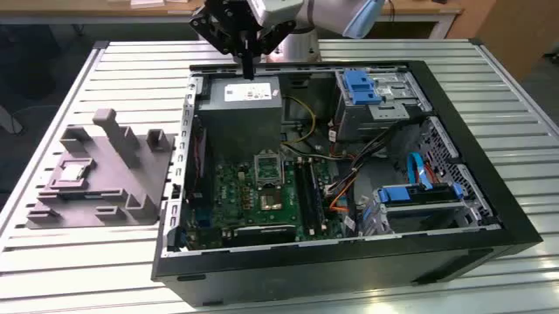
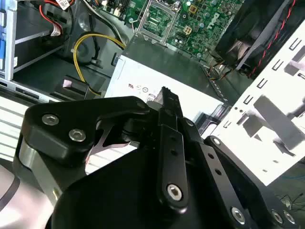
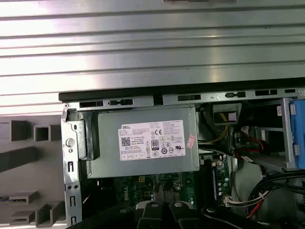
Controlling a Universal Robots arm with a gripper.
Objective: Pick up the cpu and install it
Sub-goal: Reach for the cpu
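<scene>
Cpu (image 1: 72,172), a small flat silvery-grey square chip, rests in the grey plastic tray (image 1: 105,196) on the slatted metal bench (image 1: 88,261), well apart from the black claw (image 1: 248,74), toward the exterior view's left. The claw is pressed together and empty above the grey power-supply box (image 1: 240,114). Pickup and install both look undone.

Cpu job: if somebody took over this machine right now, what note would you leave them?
The gripper is shut and empty, hanging above the power supply in the open case.
The cpu lies on the grey tray, outside the case, at the exterior view's left.
Done: nothing that shows.
Left: the cpu is not yet picked up and not yet in the socket.
</scene>
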